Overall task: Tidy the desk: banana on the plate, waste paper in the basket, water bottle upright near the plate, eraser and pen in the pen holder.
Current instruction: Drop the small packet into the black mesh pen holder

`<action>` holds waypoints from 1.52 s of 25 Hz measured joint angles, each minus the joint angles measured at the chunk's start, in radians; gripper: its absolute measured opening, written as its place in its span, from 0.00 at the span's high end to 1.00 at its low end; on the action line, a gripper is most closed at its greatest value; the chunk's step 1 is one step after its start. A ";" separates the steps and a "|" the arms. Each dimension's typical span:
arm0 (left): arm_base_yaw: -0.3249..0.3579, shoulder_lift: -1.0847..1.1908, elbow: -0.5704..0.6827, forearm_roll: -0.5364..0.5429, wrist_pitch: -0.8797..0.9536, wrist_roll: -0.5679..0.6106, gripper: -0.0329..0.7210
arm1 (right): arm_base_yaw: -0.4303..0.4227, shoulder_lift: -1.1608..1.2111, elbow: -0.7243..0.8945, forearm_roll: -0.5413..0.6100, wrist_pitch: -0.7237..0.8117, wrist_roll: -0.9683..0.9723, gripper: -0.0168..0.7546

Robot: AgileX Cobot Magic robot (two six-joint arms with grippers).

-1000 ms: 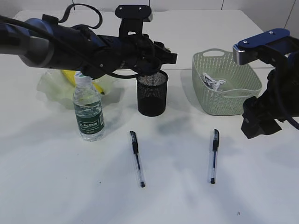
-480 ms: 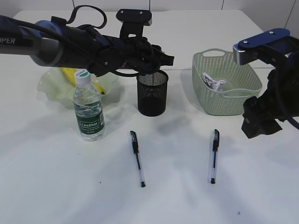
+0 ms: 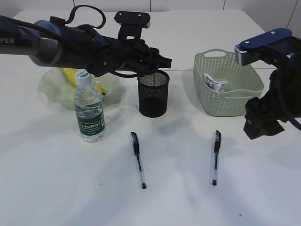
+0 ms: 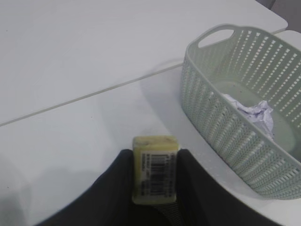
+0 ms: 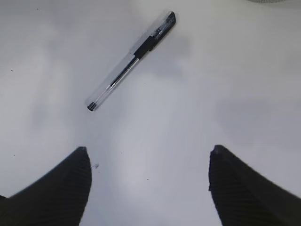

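The eraser [image 4: 154, 169] sits clamped between the left jaws [image 3: 162, 59], which hang just above the pen holder [image 3: 153, 93]: the drop-in step. Next, centre over its mouth and release. The right jaws [image 5: 148, 176] stand spread and empty, a pen [image 5: 132, 60] ahead of them on the desk [image 3: 188, 202].

Pretty plain setup here, just a big white tabletop [image 3: 197, 197] with a thin seam running across it. Behind it there's a pale wall [image 3: 188, 4] with a couple of dark vertical joint lines. Lighting is soft and even, so only faint grey shadows on the surface.
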 joint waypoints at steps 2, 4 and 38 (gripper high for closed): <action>0.000 0.000 0.000 0.000 0.000 0.000 0.62 | 0.000 0.000 0.000 -0.002 0.000 0.000 0.23; 0.000 0.000 0.000 0.000 0.000 0.000 0.56 | -0.001 0.000 0.000 -0.002 0.000 0.000 0.23; 0.000 -0.278 0.000 -0.011 0.415 0.000 0.51 | -0.001 0.000 0.000 -0.003 0.000 0.000 0.23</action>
